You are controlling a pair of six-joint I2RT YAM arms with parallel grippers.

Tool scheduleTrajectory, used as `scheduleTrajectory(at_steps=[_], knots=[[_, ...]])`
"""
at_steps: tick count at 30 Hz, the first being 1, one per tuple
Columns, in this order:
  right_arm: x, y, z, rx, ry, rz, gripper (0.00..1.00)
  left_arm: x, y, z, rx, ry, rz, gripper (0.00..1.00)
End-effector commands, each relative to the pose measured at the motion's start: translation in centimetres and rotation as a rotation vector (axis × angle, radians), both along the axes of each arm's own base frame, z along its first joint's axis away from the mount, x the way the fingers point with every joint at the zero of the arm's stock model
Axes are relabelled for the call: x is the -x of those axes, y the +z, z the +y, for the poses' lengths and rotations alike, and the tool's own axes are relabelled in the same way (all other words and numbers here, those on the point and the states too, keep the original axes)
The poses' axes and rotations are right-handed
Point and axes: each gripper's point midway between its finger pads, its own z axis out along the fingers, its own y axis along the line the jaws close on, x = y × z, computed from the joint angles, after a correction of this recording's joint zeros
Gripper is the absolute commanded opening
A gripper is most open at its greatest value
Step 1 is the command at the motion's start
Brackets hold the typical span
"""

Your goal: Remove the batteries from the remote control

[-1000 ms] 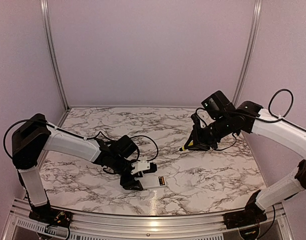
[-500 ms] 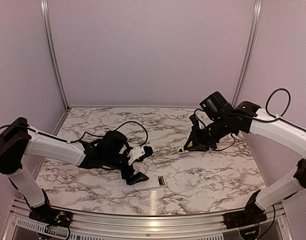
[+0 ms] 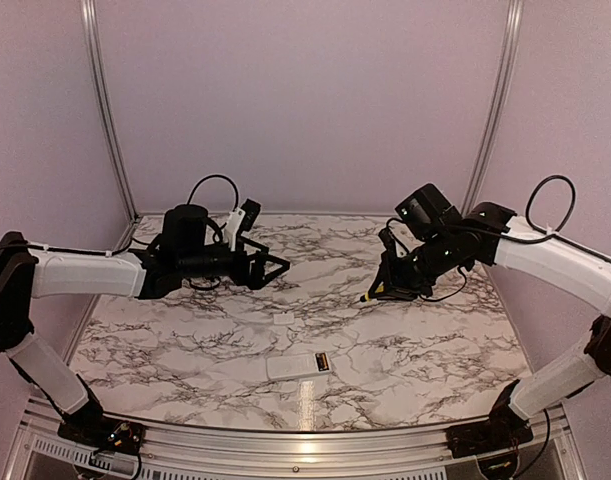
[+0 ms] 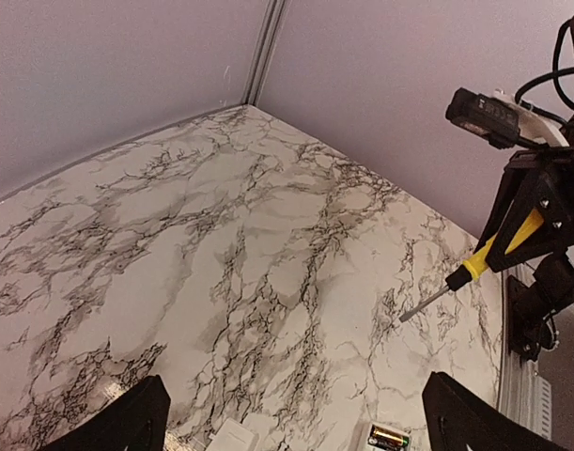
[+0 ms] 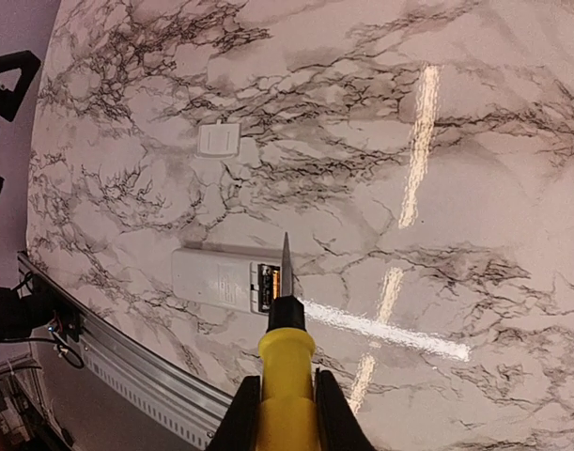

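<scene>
Remote control [image 3: 297, 366] now lies free on the marble table [image 3: 425, 350], batteries [image 5: 268, 280] still inside. Left gripper [image 3: 257, 248] has let go and lifted away, fingers spread. Right gripper [image 3: 388, 286] pinches the screwdriver [image 5: 287, 362], so prying probably comes next.

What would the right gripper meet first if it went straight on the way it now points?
Probably bare marble table: the right gripper aims its screwdriver down toward the remote control, but depth is unclear.

The left arm reaches out level, left claw [image 3: 263, 240] spread wide; facing it, the right arm bends down, right claw [image 3: 388, 285] clamped tight.
</scene>
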Motion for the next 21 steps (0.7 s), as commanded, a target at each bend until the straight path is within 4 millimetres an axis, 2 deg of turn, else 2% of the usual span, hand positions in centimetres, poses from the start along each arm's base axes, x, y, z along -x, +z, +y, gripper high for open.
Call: scheduleTrajectory(at_steps=[1,4,7,8,10,12,14,15,18,20,21], knots=[[-1.5,1.5,0.0,0.001,-0.014,-0.066,0.00,-4.1,2.6,2.1,0.134,0.096,0.196,0.99],[-1.7,1.5,0.0,0.009,-0.019,-0.073,0.00,-5.8,2.4,3.9,0.274,0.084,0.246,0.99],[-1.9,1.6,-0.1,0.015,-0.025,-0.081,0.00,-8.7,-0.4,6.0,0.162,0.261,0.259,0.99],[-1.9,1.5,-0.2,0.020,-0.028,-0.082,0.00,-9.0,-0.4,6.3,0.135,0.285,0.236,0.99],[-2.0,1.5,-0.6,0.034,-0.041,-0.087,0.00,-9.0,0.8,7.3,0.145,0.320,0.150,0.99],[-2.1,1.4,-0.7,0.039,-0.048,-0.094,0.00,-9.7,1.6,9.1,0.172,0.425,0.111,0.99],[-2.2,1.4,-0.7,0.037,-0.052,-0.097,0.00,-11.3,0.6,12.2,0.183,0.629,0.176,0.99],[-2.3,1.4,-0.6,0.036,-0.052,-0.098,0.00,-11.4,0.3,12.9,0.196,0.645,0.194,0.99],[-2.5,1.4,-0.4,0.034,-0.052,-0.098,0.00,-11.0,0.7,11.9,0.250,0.469,0.188,0.99],[-2.5,1.5,-0.4,0.039,-0.051,-0.100,0.00,-10.5,0.8,10.3,0.172,0.386,0.160,0.99],[-2.5,1.5,-0.5,0.042,-0.050,-0.101,0.00,-9.6,1.2,9.7,0.151,0.343,0.123,0.99]])
